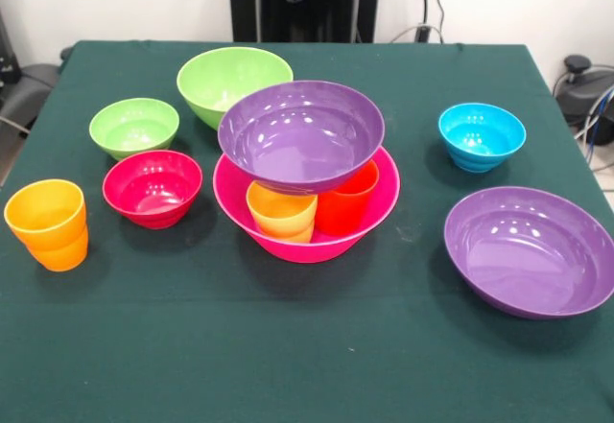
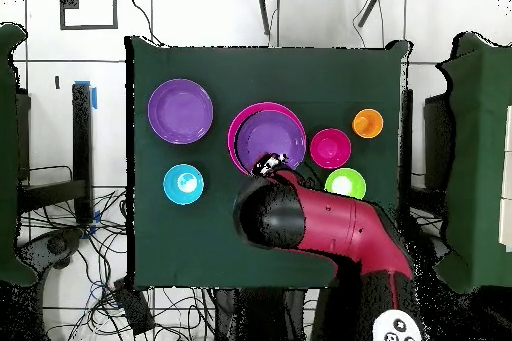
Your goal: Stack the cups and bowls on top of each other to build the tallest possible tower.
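A: At the pink bowl (image 1: 305,241), what stands?
B: Two cups (image 1: 282,211) upright inside it, a purple bowl (image 1: 299,133) resting on them: that's the tower.
A: And the gripper?
B: Its tip shows just past the arm (image 2: 300,219) overhead, at the pink bowl's robot-side rim. Jaws: cannot tell.
A: Counts?
B: Seven bowls: pink, two purple, two green, red, blue. Three cups show; one orange cup (image 1: 48,223) stands beyond the red bowl (image 1: 153,186).
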